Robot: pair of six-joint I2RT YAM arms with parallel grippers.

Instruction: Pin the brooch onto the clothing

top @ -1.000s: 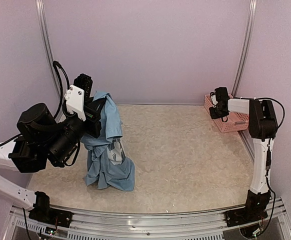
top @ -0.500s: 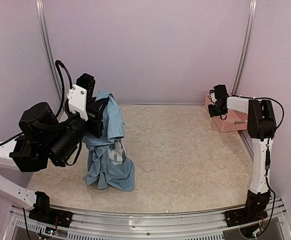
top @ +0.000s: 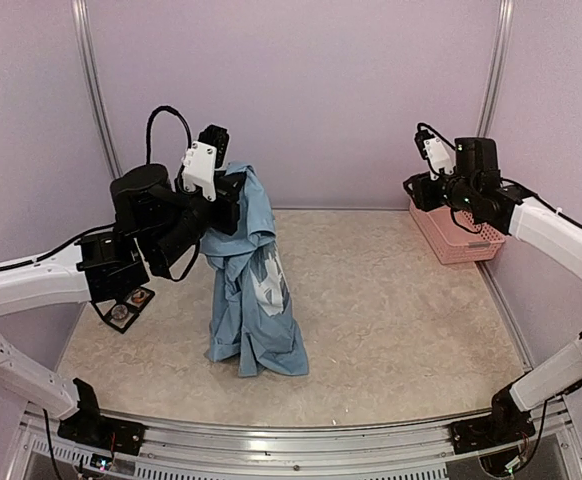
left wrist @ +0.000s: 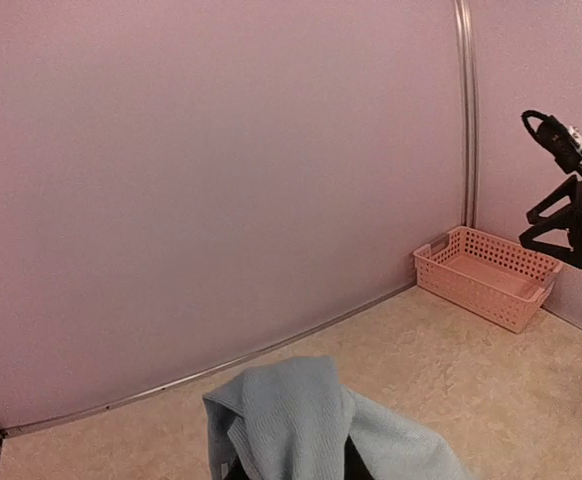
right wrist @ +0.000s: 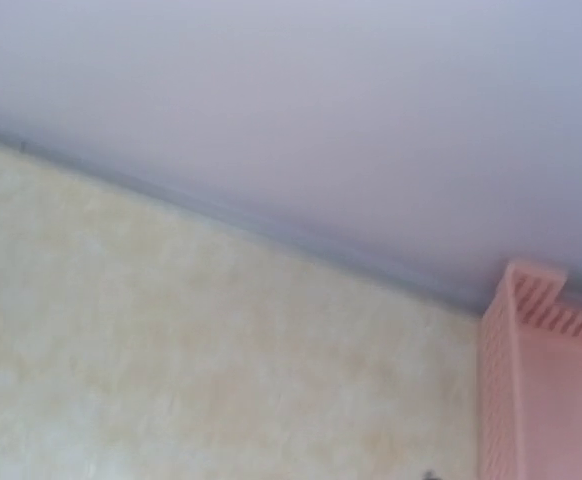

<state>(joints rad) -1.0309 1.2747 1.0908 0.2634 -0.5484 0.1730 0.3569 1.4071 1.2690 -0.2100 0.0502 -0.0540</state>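
1. Left gripper (top: 231,194) clamped on the shirt's (top: 258,300) top; shirt hangs bunched at 9 o'clock, hem touching table (top: 391,320).
2. Right gripper (top: 412,189), jaws apart, near basket (top: 463,242) at 2 o'clock.

Pale lilac walls (top: 301,90), metal corner posts (top: 495,80), mottled beige tabletop (top: 391,300).

We cannot see left gripper (top: 229,198) fingers: bunched top of T-shirt (top: 256,300) covers them. From left wrist, T-shirt (left wrist: 291,420) runs off bottom edge, fingers buried under it. Chest print folded in; we catch only white scrap, lettering unreadable. Small dark tray (top: 104,316) just left of T-shirt holds something round, too small to name; brooch or not, we cannot tell. Right wrist view blurred; pink basket (right wrist: 501,370), far right of T-shirt, cut by frame edge.
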